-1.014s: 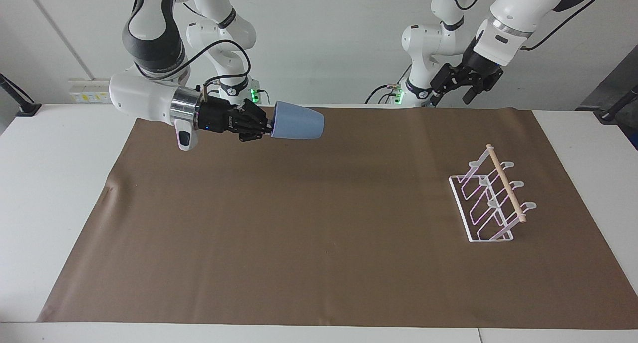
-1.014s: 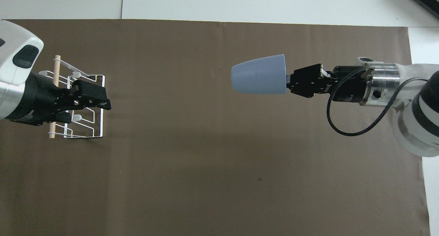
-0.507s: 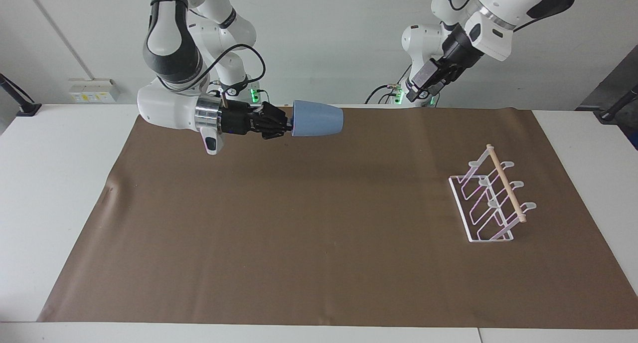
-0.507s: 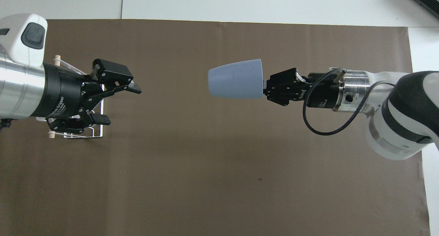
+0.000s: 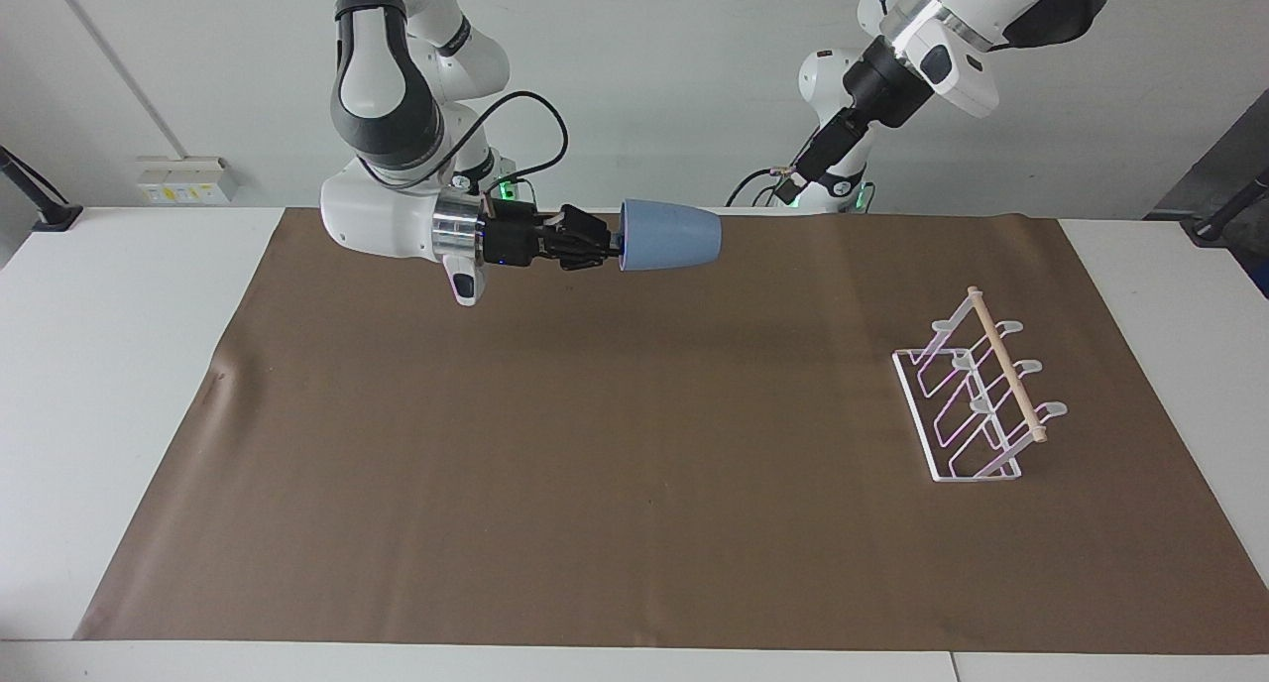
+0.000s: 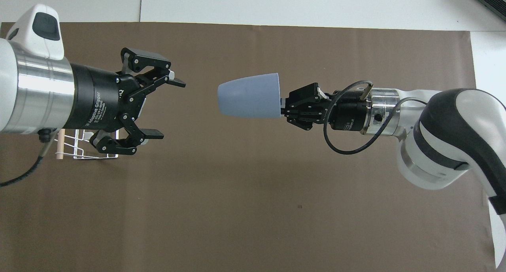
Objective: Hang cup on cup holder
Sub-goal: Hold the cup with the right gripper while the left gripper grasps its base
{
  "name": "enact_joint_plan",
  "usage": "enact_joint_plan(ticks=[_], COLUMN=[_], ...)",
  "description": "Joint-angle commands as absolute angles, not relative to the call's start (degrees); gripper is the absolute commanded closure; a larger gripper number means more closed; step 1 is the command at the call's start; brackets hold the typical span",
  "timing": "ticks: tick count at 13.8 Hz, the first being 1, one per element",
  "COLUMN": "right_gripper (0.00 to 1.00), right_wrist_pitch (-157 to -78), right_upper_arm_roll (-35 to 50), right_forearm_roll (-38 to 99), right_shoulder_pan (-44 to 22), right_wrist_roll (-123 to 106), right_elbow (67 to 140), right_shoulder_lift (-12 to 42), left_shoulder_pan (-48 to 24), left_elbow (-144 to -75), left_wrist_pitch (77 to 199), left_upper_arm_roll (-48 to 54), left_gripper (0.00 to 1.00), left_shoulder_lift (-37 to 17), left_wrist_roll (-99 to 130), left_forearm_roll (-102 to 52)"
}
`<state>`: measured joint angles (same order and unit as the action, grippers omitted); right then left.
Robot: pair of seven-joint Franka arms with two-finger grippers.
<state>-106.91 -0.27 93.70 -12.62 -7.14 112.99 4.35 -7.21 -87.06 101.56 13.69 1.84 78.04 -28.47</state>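
Two robot arms meet above a brown mat (image 5: 634, 464): the right gripper (image 6: 285, 107) clamps a blue cup (image 6: 249, 96) sideways by its rim, the left gripper (image 6: 168, 108) spread wide facing it, the white rack (image 5: 977, 395) standing toward the left arm's end.

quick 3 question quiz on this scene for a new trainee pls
1. True or false: the cup is standing upright on the brown mat.
2. Which end effector holds the cup? A) left B) right C) neither
3. Fill in: the cup holder stands on the mat toward the ____ arm's end of the table.

Key
1. False. It is held on its side, up in the air over the mat.
2. B. The right end effector is shut on its rim end, while the left end effector is open, its fingers pointed toward the cup's base, not touching it.
3. left
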Motion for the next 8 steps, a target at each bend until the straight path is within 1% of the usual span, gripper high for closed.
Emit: enact_joint_plan(ticks=[1,5,7,8], right_gripper=[1.0,1.0,1.0,1.0], right_wrist_pitch=[-108.89,-109.07,-109.16,-109.16], right_upper_arm_roll=[0.0,0.0,0.0,0.0], right_forearm_roll=[96.24,96.24,96.24,96.24], right_shoulder_pan=[-13.88,-13.97,-14.15,-14.15], right_wrist_roll=[-5.89,-5.89,-5.89,-5.89], right_elbow=[113.64,113.55,113.55,113.55], right_shoulder_lift=[3.87,3.96,3.96,3.96], left_shoulder_pan=[-7.56,-7.82,-7.82,-7.91], left_elbow=[-86.49,-85.78,-83.24,-82.71], left_wrist_pitch=[106.42,106.26,106.17,106.69], left_upper_arm_roll=[14.59,16.61,16.79,16.96], left_gripper=[0.0,0.0,0.0,0.0], left_shoulder_lift=[0.01,-4.03,-6.75,-7.12], left_wrist_roll=[88.91,101.49,108.68,111.94], left_forearm_roll=[-30.23,-30.32,-30.41,-30.58])
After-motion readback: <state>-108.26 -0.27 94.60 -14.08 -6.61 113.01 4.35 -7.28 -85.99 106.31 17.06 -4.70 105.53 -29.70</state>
